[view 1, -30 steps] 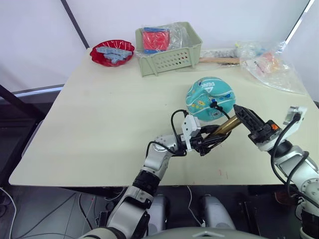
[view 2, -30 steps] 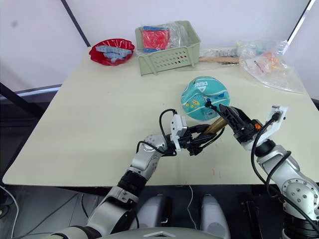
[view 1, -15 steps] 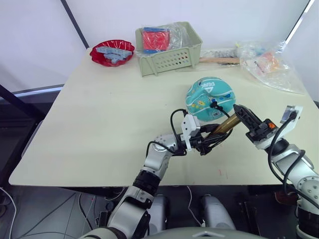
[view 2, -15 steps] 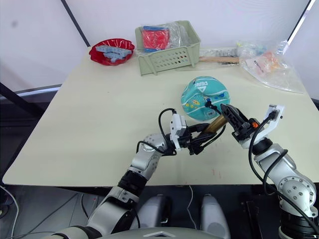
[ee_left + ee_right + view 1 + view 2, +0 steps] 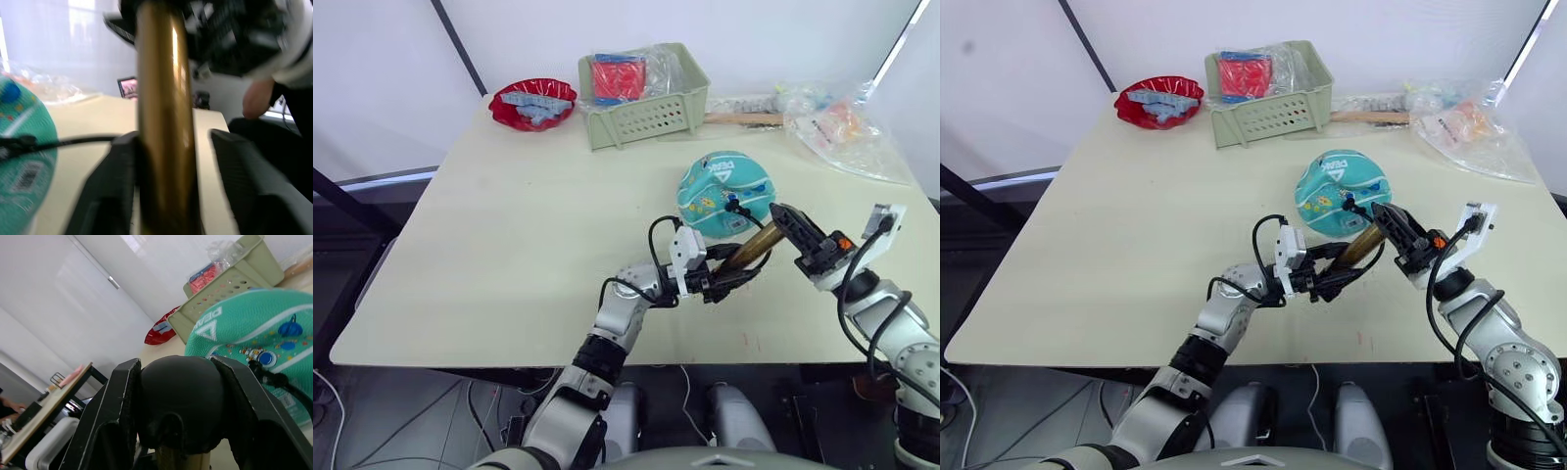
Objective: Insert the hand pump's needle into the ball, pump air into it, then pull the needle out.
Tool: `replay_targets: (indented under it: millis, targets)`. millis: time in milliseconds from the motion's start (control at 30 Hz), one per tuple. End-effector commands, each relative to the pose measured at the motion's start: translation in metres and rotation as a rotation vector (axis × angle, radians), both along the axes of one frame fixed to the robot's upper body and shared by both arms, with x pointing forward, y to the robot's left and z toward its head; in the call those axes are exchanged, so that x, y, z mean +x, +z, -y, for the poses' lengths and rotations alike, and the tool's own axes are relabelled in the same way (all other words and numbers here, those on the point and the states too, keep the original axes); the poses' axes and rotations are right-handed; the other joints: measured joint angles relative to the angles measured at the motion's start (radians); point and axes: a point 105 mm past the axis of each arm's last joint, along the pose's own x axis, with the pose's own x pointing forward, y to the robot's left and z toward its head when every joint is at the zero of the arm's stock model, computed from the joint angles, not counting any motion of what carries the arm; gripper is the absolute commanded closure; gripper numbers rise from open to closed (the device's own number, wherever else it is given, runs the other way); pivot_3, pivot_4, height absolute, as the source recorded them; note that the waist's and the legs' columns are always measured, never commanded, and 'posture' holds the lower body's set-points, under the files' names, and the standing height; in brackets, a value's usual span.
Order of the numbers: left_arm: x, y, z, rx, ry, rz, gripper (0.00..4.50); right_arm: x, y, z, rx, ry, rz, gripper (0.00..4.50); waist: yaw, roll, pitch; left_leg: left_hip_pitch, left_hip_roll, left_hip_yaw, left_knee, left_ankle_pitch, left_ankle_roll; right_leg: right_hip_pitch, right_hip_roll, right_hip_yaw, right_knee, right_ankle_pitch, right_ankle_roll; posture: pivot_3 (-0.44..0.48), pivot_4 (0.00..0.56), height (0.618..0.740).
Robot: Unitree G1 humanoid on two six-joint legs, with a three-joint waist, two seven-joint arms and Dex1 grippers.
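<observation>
Evidently mid-pumping: the ball (image 5: pixel 727 193) lies on the table (image 5: pixel 509 225), the hand pump (image 5: pixel 751 248) slanted just beside it, barrel loose between the left gripper's opening fingers, handle cap pinched by the right gripper (image 5: pixel 781 217); the needle (image 5: pixel 732 206) is seated, but a new left grip on the barrel is called for next.

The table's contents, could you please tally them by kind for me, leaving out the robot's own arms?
Balls: 1, the ball
Pumps: 1, the hand pump
Baskets: 1, the green basket
Bowls: 1, the red bowl
Plastic bags: 2, the clear bags
Wooden-handled tools: 1
Total: 7
</observation>
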Motion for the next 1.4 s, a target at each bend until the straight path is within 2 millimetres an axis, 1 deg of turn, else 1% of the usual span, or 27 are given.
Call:
replay_targets:
  millis: [33,67,100,233,400,567,633,733,933,1000,1100,1233,1400]
  targets:
    - [-0.002,0.007,-0.001,-0.009,-0.023,0.024,0.21,-0.007,0.021,-0.004,-0.05,0.019,0.107,2.78,0.0,0.0,0.0,0.0,0.0,0.0,0.0,0.0,0.0,0.0,0.0,0.0,0.0,0.0,0.0,0.0,0.15,0.738]
    - [-0.002,0.009,-0.003,-0.002,-0.035,0.031,0.09,-0.008,0.022,-0.005,-0.078,0.024,0.122,2.78,0.0,0.0,0.0,0.0,0.0,0.0,0.0,0.0,0.0,0.0,0.0,0.0,0.0,0.0,0.0,0.0,0.15,0.738]
    - [-0.003,0.009,-0.004,0.003,-0.044,0.035,0.09,-0.008,0.023,-0.005,-0.096,0.027,0.132,2.78,0.0,0.0,0.0,0.0,0.0,0.0,0.0,0.0,0.0,0.0,0.0,0.0,0.0,0.0,0.0,0.0,0.15,0.738]
    - [-0.007,0.014,-0.011,0.045,-0.094,0.073,0.09,-0.015,0.022,-0.012,-0.29,0.089,0.201,2.78,0.0,0.0,0.0,0.0,0.0,0.0,0.0,0.0,0.0,0.0,0.0,0.0,0.0,0.0,0.0,0.0,0.15,0.738]
    - [-0.008,0.014,-0.02,0.111,-0.141,0.097,0.09,-0.019,0.024,-0.018,-0.425,0.154,0.276,2.78,0.0,0.0,0.0,0.0,0.0,-0.001,0.0,0.0,0.0,0.0,0.0,-0.001,0.0,0.0,0.0,0.0,0.15,0.738]
    - [-0.01,0.003,-0.027,0.191,-0.185,0.1,0.09,-0.022,0.018,-0.021,-0.582,0.217,0.341,2.78,0.001,0.0,0.0,0.0,0.0,-0.001,0.0,0.0,0.0,0.0,0.0,-0.001,0.0,0.0,0.0,0.0,0.15,0.738]
    - [-0.011,-0.001,-0.027,0.211,-0.204,0.093,0.09,-0.022,0.013,-0.022,-0.638,0.238,0.36,2.78,0.001,0.0,0.0,0.0,0.0,-0.001,0.0,0.0,0.0,0.0,0.0,-0.001,0.0,0.0,0.0,0.0,0.15,0.738]
    - [-0.015,-0.008,-0.026,0.263,-0.252,0.095,0.09,-0.024,0.008,-0.023,-0.668,0.258,0.381,2.78,0.001,0.0,0.0,0.0,0.0,-0.001,0.0,0.0,0.0,0.0,0.0,-0.001,0.0,0.0,0.0,0.0,0.15,0.738]
    - [-0.012,-0.019,-0.019,0.323,-0.276,0.107,0.09,-0.025,-0.001,-0.018,-0.639,0.254,0.386,2.78,0.002,-0.001,0.0,0.0,-0.002,-0.001,0.0,0.0,0.0,0.0,0.0,-0.001,0.0,0.0,0.0,0.0,0.15,0.738]
    - [-0.01,-0.02,-0.017,0.322,-0.273,0.099,0.09,-0.026,-0.003,-0.018,-0.636,0.261,0.394,2.78,0.001,-0.001,0.0,0.0,-0.002,-0.001,0.0,0.0,0.0,0.0,0.0,-0.001,0.0,0.0,0.0,0.0,0.15,0.738]
    - [-0.005,-0.027,-0.009,0.35,-0.261,0.102,0.09,-0.03,-0.01,-0.017,-0.616,0.265,0.392,2.78,0.003,-0.001,0.0,0.0,-0.002,-0.002,0.0,0.0,0.0,0.0,0.0,-0.002,0.0,0.0,0.0,0.0,0.15,0.738]
    - [0.0,-0.027,-0.004,0.35,-0.254,0.104,0.09,-0.031,-0.016,-0.016,-0.611,0.266,0.388,2.78,0.003,-0.001,0.0,-0.001,-0.003,-0.002,0.0,0.0,0.0,0.0,0.0,-0.002,0.0,0.0,0.0,0.0,0.15,0.738]
    - [0.006,-0.028,-0.003,0.368,-0.245,0.109,0.09,-0.031,-0.01,-0.015,-0.585,0.246,0.41,2.78,0.001,-0.001,0.0,0.0,-0.003,-0.003,0.0,0.0,0.0,0.0,0.001,-0.002,0.0,0.0,0.0,0.0,0.15,0.738]
